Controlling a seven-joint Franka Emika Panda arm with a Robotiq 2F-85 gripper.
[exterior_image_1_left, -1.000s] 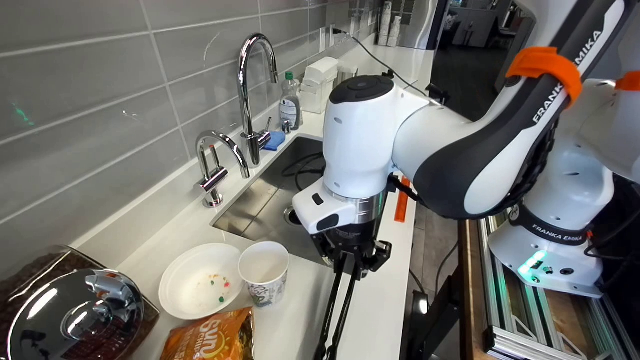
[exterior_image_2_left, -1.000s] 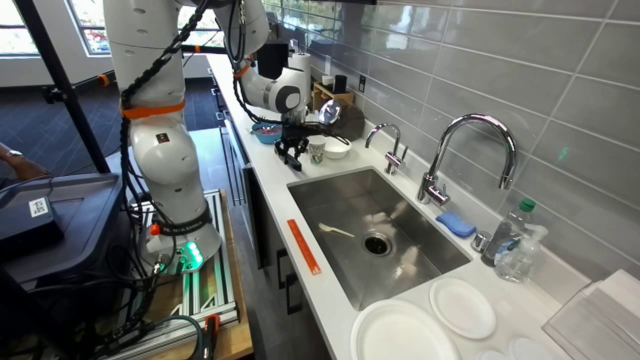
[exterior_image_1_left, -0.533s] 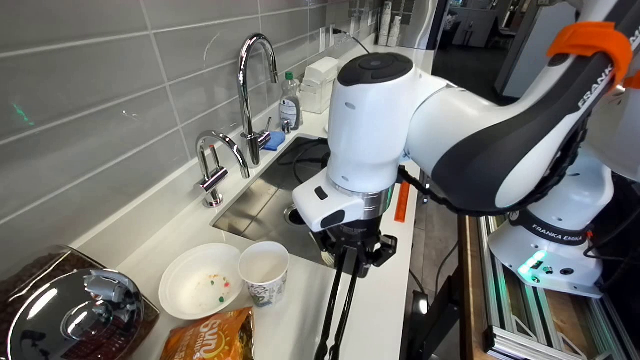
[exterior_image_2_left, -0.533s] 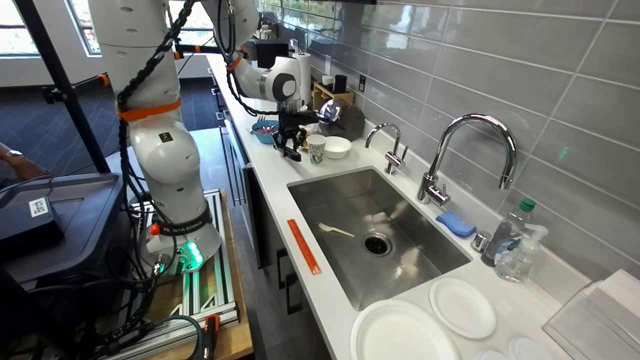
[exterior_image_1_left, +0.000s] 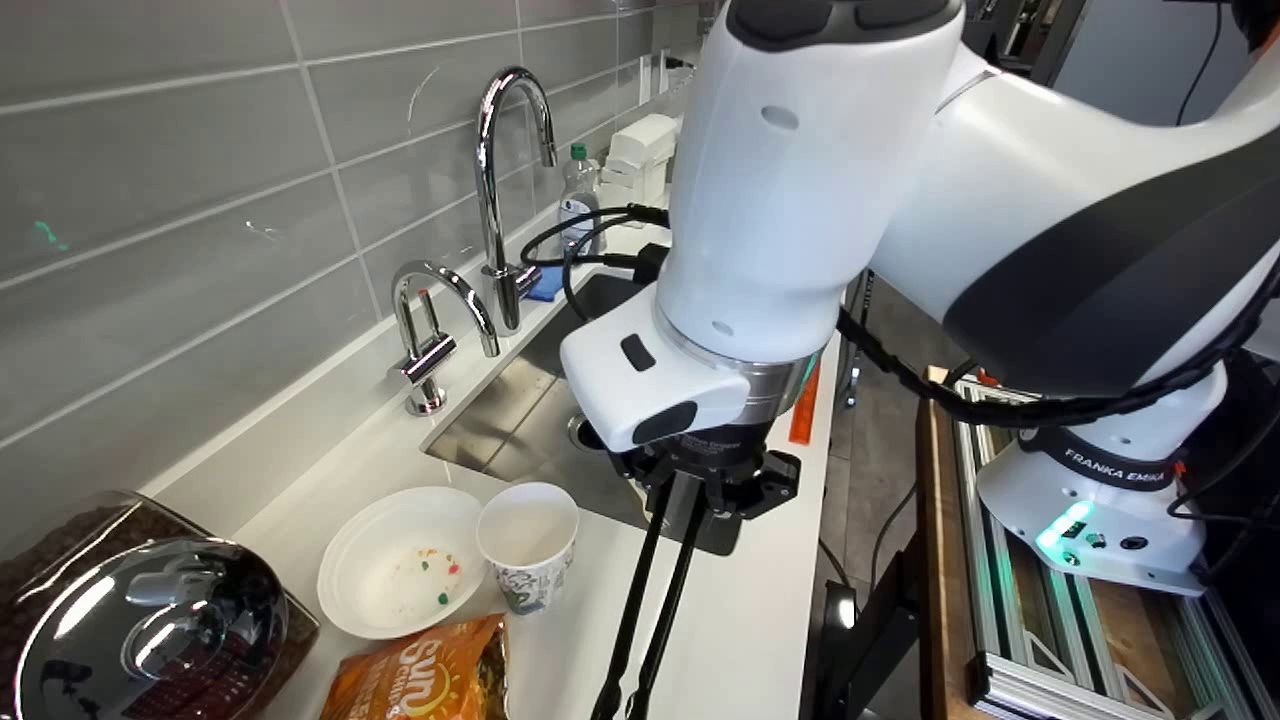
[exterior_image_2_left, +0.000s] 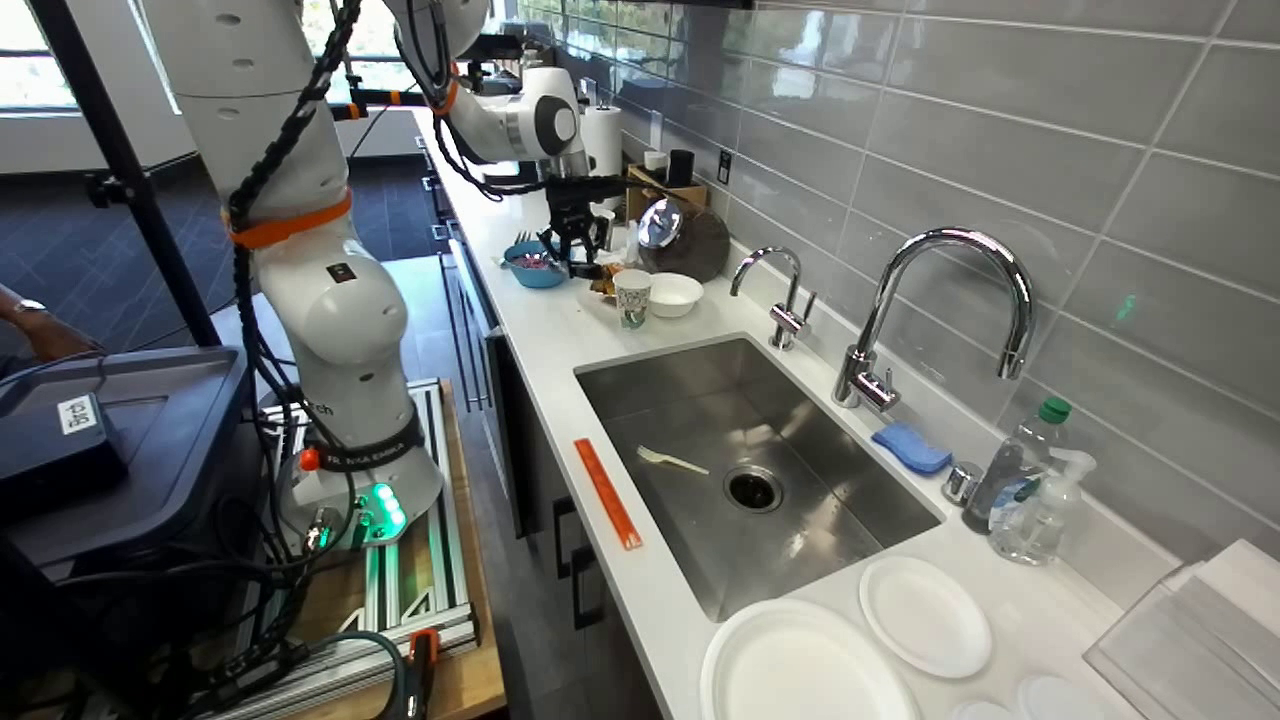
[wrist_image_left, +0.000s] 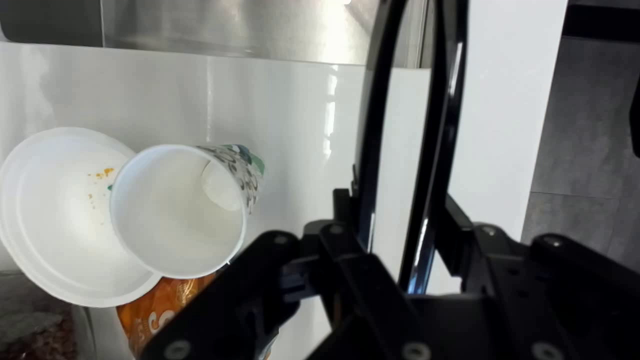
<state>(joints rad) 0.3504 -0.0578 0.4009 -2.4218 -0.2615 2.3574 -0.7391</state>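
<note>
My gripper (exterior_image_1_left: 690, 495) is shut on a pair of black tongs (exterior_image_1_left: 668, 605). In the wrist view the two glossy tong arms (wrist_image_left: 445, 125) stand between the finger pads of the gripper (wrist_image_left: 400, 215), with a gap between the arms. The tongs are above the white counter, and their tips run toward the bottom edge of an exterior view. A patterned paper cup (exterior_image_1_left: 528, 560) stands beside them, upright, and it also shows in the wrist view (wrist_image_left: 175, 215). A white bowl with crumbs (exterior_image_1_left: 350, 600) is next to the cup. In an exterior view the gripper (exterior_image_2_left: 580, 262) is near a blue bowl (exterior_image_2_left: 535, 272).
An orange chip bag (exterior_image_1_left: 430, 680) lies by the bowl. A dark container with a shiny lid (exterior_image_1_left: 150, 640) stands near the wall. The steel sink (exterior_image_2_left: 690, 560) holds a pale fork (exterior_image_2_left: 672, 460). Two faucets (exterior_image_2_left: 785, 300) rise behind it. An orange strip (exterior_image_2_left: 607, 495) lies along the counter.
The arm has risen. The gripper keeps the tongs between its fingers. The cup, bowl and bag have not moved.
</note>
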